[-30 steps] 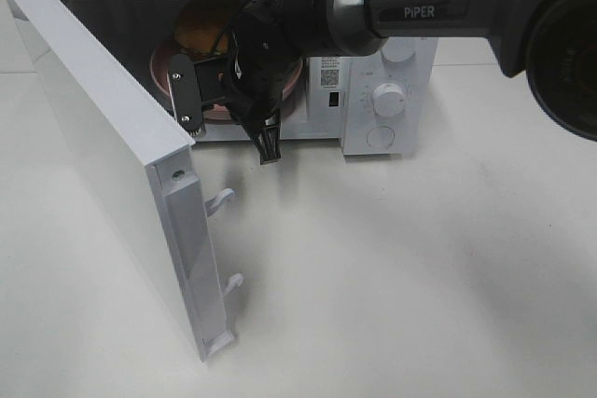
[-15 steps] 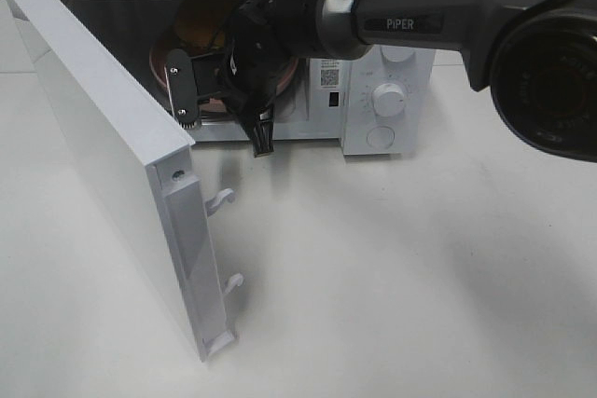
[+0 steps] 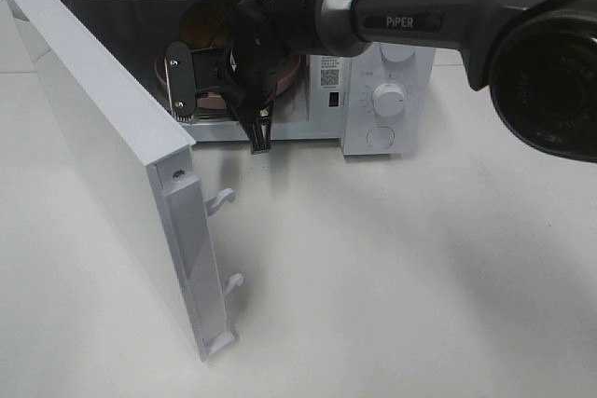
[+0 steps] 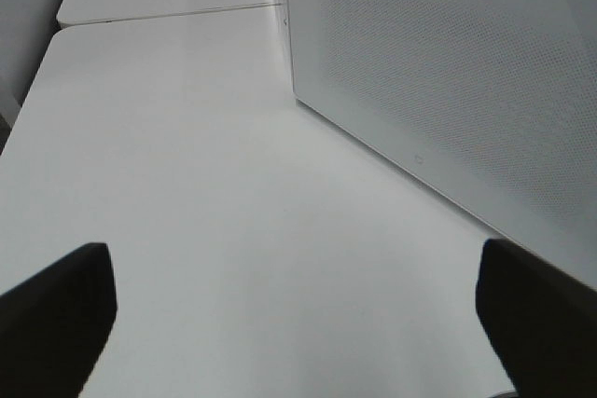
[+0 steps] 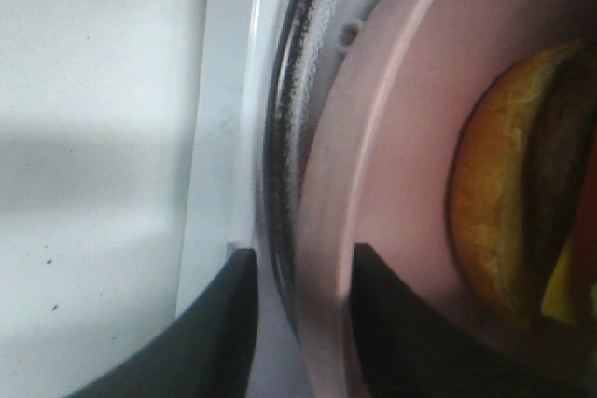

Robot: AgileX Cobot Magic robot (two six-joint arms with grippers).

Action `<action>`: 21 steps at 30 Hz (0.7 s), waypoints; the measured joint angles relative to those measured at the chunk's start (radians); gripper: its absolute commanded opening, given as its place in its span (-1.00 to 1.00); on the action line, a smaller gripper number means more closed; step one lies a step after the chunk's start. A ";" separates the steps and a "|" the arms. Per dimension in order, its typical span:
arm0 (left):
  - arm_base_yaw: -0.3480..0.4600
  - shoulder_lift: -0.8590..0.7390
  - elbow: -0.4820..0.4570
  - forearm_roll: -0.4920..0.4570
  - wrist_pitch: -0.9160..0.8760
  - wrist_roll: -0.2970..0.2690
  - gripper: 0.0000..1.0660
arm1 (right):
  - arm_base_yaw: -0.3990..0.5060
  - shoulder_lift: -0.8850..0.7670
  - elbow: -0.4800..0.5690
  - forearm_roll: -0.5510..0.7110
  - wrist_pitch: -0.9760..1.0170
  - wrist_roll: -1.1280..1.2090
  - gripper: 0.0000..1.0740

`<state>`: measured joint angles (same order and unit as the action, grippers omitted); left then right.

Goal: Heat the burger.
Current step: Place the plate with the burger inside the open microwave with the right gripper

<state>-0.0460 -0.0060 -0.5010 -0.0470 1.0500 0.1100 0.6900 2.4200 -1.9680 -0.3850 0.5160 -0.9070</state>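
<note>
Burger (image 5: 494, 193) sits on plate (image 5: 410, 137) inside microwave (image 3: 387, 100); right gripper (image 5: 298, 267) part-open astride plate rim, not clamped, probably letting go; left gripper (image 4: 294, 258) wide open, empty, near door (image 3: 103, 137), likely to shut it.

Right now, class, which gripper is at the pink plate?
The right gripper: its jaws stand astride the rim of the pink plate inside the microwave. The left gripper hangs open over the table outside.
</note>
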 measured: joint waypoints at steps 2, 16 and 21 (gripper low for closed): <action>0.000 0.000 0.000 0.000 0.000 0.000 0.83 | 0.000 -0.001 0.000 0.000 0.018 0.010 -0.17; 0.000 0.000 0.000 0.000 0.000 0.000 0.83 | 0.001 -0.041 0.000 0.038 0.088 0.043 0.06; 0.000 0.000 0.000 0.000 0.000 0.000 0.83 | 0.010 -0.056 0.013 0.045 0.102 0.046 0.17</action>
<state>-0.0460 -0.0060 -0.5010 -0.0470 1.0500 0.1100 0.7000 2.3640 -1.9550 -0.3400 0.6180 -0.8610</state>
